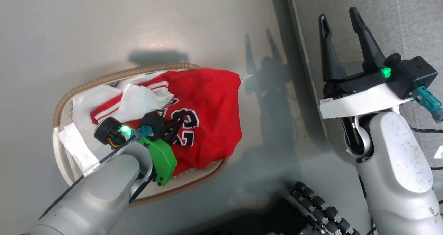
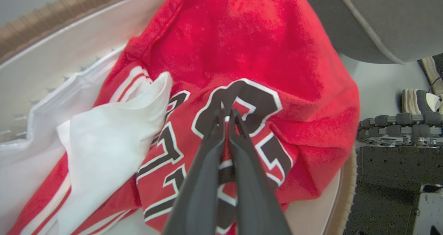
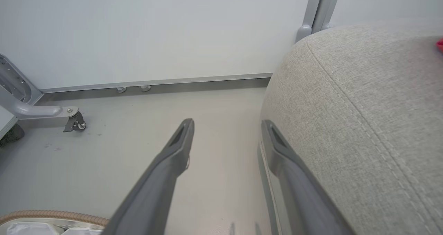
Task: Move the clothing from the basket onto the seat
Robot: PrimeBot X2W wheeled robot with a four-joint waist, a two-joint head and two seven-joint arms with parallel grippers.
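Left gripper (image 2: 226, 114): your two fingers are pressed together with their tips sunk into the red jersey (image 2: 259, 55), pinching fabric right on the black-and-white numeral. It is a sensible spot, near the middle of the cloth, so the garment should hang evenly when raised.
Red jersey: it lies heaped in the basket (image 1: 104, 79), spilling over the rim on the side nearer the sofa seat (image 1: 380, 13).
White part of the jersey: it is bunched just beside your pinch and overlaps the striped edge. Your fingers are clear of it, but it should come up too.
Basket: it stands on the floor (image 1: 104, 20), near the sofa seat's edge but not touching it.
Right gripper (image 1: 338, 15): your fingers stand wide apart and hold nothing, hovering over the seat's rounded edge, probably parked clear of the lift.
Red sliver (image 3: 440, 44): this may be clothing on the seat, but it is too small to tell.
Step in hand: the grasp looks made, and the lift and carry are not yet done.
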